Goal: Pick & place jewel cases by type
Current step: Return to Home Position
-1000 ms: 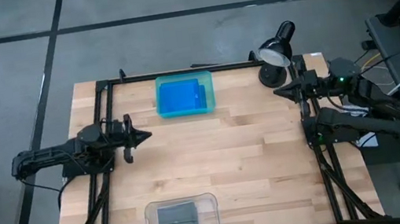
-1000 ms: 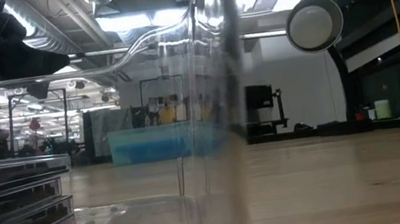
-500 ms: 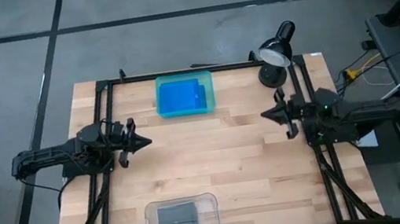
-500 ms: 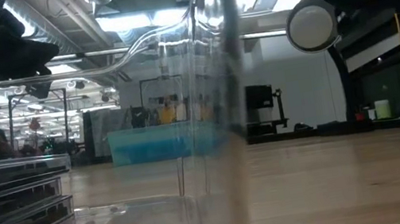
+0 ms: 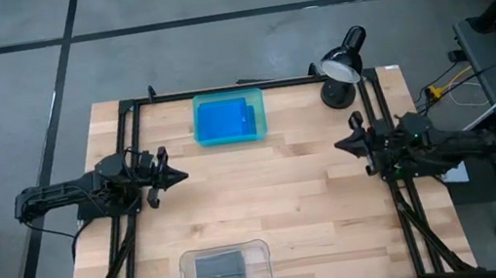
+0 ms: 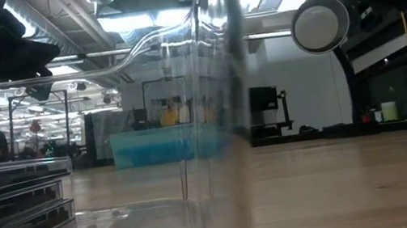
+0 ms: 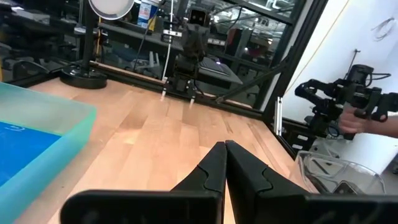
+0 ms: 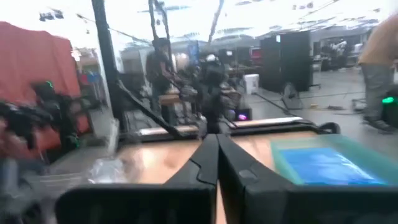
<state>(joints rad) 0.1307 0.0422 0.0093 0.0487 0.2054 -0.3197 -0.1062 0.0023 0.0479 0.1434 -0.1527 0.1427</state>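
Observation:
The blue jewel cases (image 5: pixel 225 120) lie stacked inside the teal tray (image 5: pixel 260 117) at the table's far middle. They also show in the left wrist view (image 7: pixel 18 146) and the right wrist view (image 8: pixel 323 167). The dark grey jewel cases (image 5: pixel 221 274) lie stacked inside the clear tray (image 5: pixel 266 269) at the near edge, and show in the low view (image 6: pixel 5 203). My left gripper (image 5: pixel 183 175) is shut and empty above the table's left side. My right gripper (image 5: pixel 338 144) is shut and empty above the right side. Their tips show closed in the wrist views (image 7: pixel 225 144) (image 8: pixel 216 137).
A black desk lamp (image 5: pixel 343 61) stands at the far right corner, close behind my right arm. Black frame rails (image 5: pixel 136 146) run along the table's left, right and far edges. Bare wood (image 5: pixel 266 191) lies between the two trays and the two grippers.
My right arm has swung from beside the lamp toward the table's near edge and out over the table, then drawn back a little toward the right edge, its gripper shut throughout.

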